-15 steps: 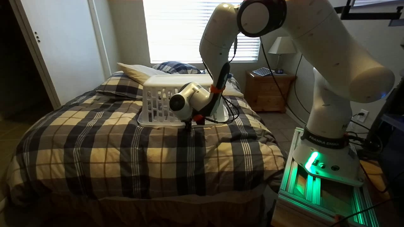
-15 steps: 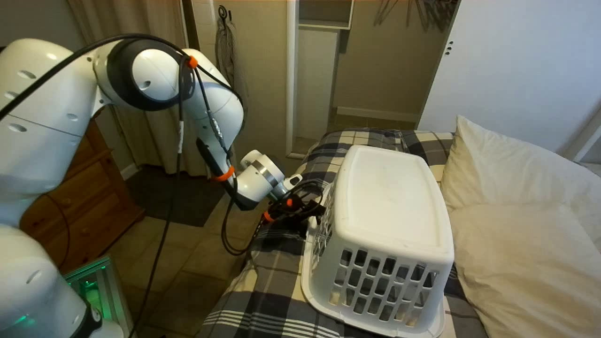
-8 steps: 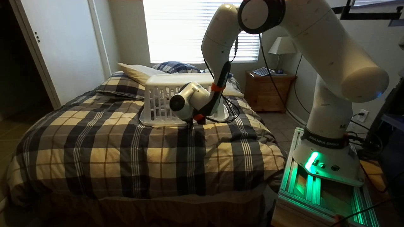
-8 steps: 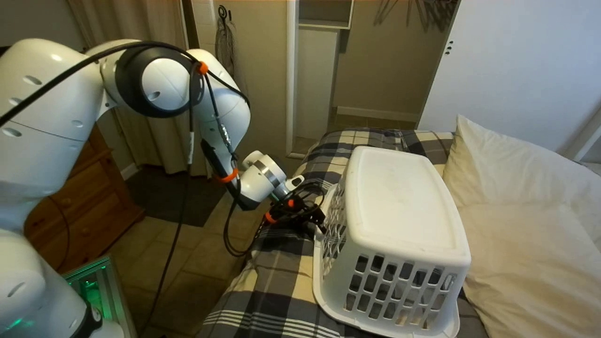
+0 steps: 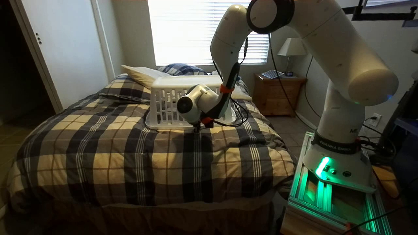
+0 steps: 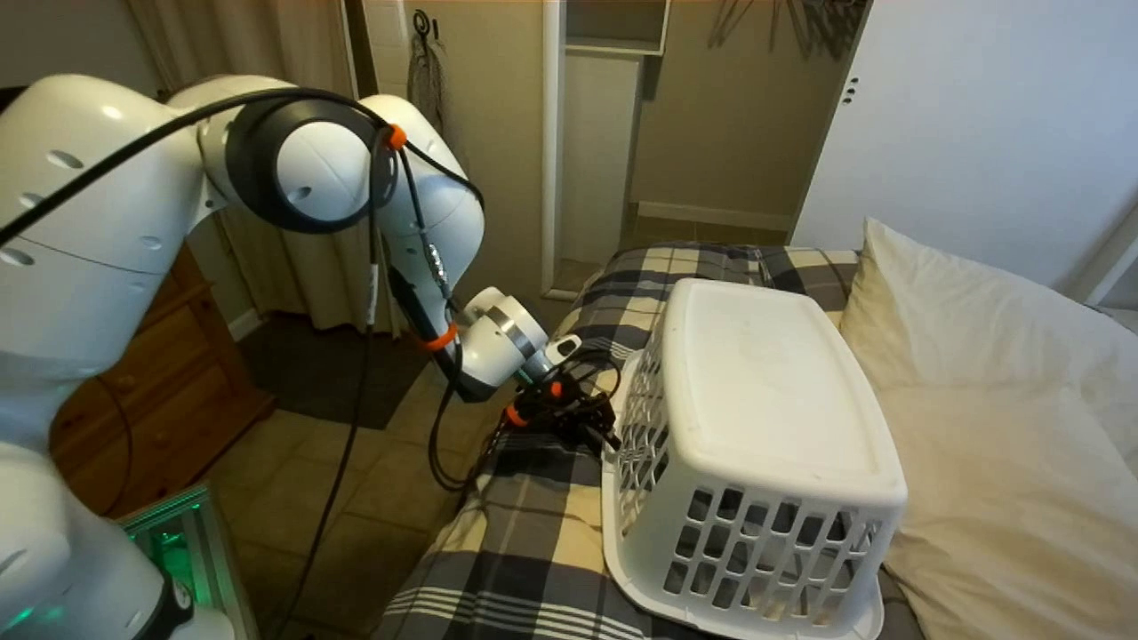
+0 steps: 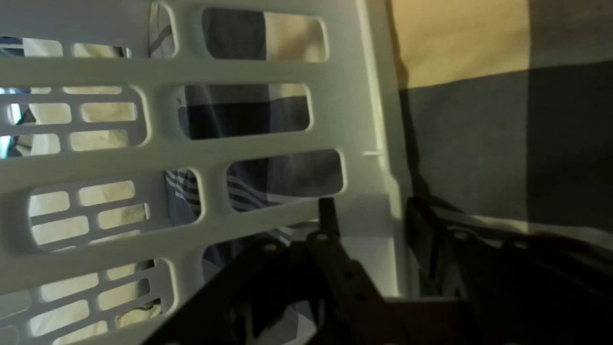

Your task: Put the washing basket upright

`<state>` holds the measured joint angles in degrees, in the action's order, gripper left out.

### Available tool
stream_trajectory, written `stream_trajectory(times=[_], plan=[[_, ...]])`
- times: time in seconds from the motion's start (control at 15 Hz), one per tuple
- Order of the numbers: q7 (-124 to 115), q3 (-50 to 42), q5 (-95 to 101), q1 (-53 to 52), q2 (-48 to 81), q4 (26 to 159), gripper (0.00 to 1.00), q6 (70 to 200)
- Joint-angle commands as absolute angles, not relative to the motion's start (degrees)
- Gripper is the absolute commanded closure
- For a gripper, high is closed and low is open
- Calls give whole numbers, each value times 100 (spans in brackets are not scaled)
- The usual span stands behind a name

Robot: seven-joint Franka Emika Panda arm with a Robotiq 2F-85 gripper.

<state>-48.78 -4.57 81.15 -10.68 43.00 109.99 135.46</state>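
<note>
The washing basket lies upside down on the bed that serves as worktop, base up and mouth against the plaid cover, with a pale pillow close by on the side away from the jaws. In the wrist view the jaws stand apart, one of the fingers over the slotted wall, the other outside the rim, so the rim's edge runs between them; whether either touches it I cannot tell.

The step in hand looks like taking hold of that rim to roll the basket over. To do it well, work the outer finger down under the rim without gathering the cover (a pinched fold would spoil the grip), let the edge reach deep, then close squarely. Lift slowly, using the far rim as a hinge, and turn along with the basket; the pillow may block the roll.

The basket appears to be smooth, moulded plastic: a flat base with rounded corners, walls flaring to the rim, pierced by long, round-ended openings. It will probably flex a little and could slip. The rumpled cover looks soft, so it should give underneath.
</note>
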Motion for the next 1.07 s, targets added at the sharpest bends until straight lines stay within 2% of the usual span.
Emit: stream_trajectory(times=[0.0,0.2,0.33,0.67,0.73,0.8,0.87,1.0], plan=[[-4980,-303,8558,-758,4325,10902,27,13717],[-5017,-263,8695,-672,4388,10869,6,13833],[-5053,-228,8839,-636,4426,10850,0,13870],[-5061,-123,9226,-565,4651,10780,2,13978],[-5063,-122,9376,-558,4697,10758,17,13990],[-5060,-142,9549,-564,4742,10739,14,13958],[-5050,-146,9702,-551,4778,10719,6,13906],[-5046,-126,9968,-500,4843,10684,2,13850]])
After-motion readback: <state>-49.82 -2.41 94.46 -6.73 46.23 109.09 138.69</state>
